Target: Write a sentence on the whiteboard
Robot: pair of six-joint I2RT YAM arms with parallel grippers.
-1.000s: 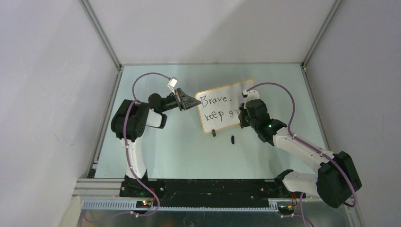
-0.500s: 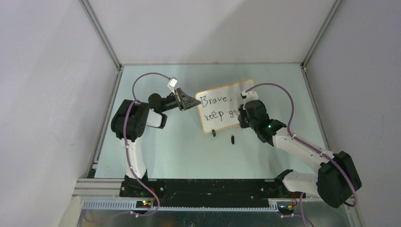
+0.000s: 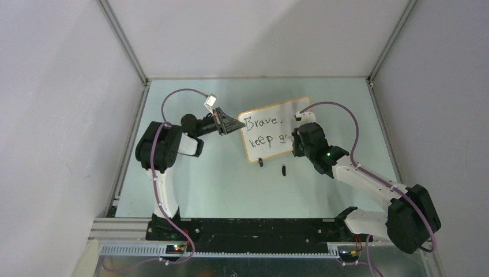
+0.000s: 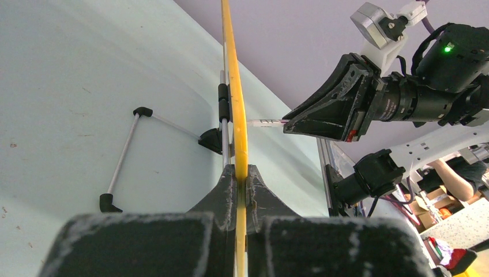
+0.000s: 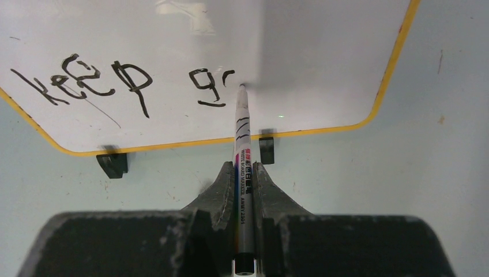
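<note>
Orange-tan frame, white face: whiteboard upright mid-table on black clip feet. Sentence unfinished; lower line shows "keep g", next letter barely begun. Marker tip touches board right of "g", clamped in right gripper. Left gripper pinches board's side edge. Judgement: light even pressure, small strokes, hold baseline, mind room before right frame.

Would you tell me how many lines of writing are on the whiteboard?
2: the top line, "Brave,", and the second line below it, starting "keep g"; the marker may hide a stroke.
</note>
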